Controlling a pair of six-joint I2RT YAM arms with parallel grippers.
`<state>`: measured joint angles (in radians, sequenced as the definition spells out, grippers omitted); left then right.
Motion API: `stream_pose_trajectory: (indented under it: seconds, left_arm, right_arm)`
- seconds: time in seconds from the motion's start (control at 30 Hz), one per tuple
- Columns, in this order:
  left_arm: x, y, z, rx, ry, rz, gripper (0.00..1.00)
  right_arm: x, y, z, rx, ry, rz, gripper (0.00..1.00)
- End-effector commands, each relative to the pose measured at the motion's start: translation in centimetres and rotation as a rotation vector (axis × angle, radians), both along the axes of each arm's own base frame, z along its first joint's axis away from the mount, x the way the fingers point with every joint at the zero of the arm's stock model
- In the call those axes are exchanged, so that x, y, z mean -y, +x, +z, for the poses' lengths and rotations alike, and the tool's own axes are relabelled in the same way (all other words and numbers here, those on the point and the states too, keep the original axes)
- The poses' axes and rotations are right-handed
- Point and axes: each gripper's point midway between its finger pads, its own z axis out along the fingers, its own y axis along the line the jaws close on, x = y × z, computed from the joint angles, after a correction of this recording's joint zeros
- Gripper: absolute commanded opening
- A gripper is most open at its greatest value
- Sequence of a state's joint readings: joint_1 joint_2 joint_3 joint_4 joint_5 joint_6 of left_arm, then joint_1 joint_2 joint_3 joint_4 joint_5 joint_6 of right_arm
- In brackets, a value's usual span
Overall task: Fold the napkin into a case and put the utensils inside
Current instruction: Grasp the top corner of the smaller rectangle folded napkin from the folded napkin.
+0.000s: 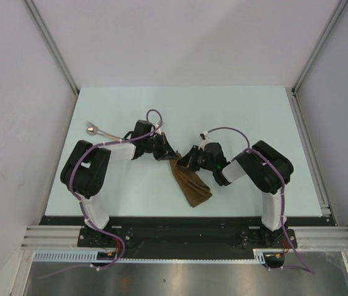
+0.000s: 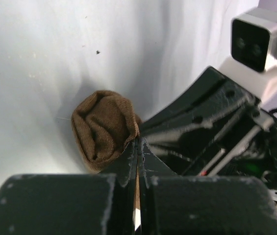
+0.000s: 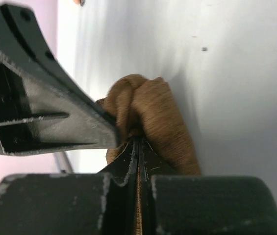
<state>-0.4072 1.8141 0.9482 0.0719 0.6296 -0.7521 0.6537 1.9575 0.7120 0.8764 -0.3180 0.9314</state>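
The brown napkin (image 1: 190, 183) lies folded into a narrow, elongated case in the middle of the table, its upper end lifted between both grippers. My left gripper (image 1: 169, 154) is shut on the edge of that upper end; in the left wrist view the cloth (image 2: 101, 128) bulges open like a pouch mouth just past the closed jaws (image 2: 138, 142). My right gripper (image 1: 183, 161) is shut on the opposite edge (image 3: 139, 142), with brown cloth (image 3: 155, 115) bunched beyond it. Two utensils (image 1: 95, 130), with silver heads and tan handles, lie together at the far left, apart from both grippers.
The pale table (image 1: 254, 117) is bounded by grey walls with metal rails on both sides. The left gripper's finger (image 3: 45, 112) crosses the right wrist view close to the cloth. The right arm (image 2: 212, 122) fills the right of the left wrist view.
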Motion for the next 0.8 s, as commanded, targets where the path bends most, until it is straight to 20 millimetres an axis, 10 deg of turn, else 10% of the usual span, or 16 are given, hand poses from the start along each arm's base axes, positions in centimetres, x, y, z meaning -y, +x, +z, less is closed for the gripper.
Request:
stream_pose_trajectory:
  seconds: [0.0, 0.43, 0.77]
  left_arm:
    - [-0.2, -0.4, 0.6, 0.025, 0.001, 0.01, 0.0]
    - [-0.9, 0.0, 1.2, 0.058, 0.048, 0.023, 0.0]
    - [-0.4, -0.2, 1.5, 0.051, 0.029, 0.017, 0.0]
  right_arm:
    - [-0.6, 0.5, 3.2, -0.008, 0.23, -0.011, 0.0]
    - [2.0, -0.7, 0.5, -0.014, 0.116, -0.024, 0.0]
    - [-0.7, -0.3, 0.9, -0.011, 0.14, 0.01, 0.0]
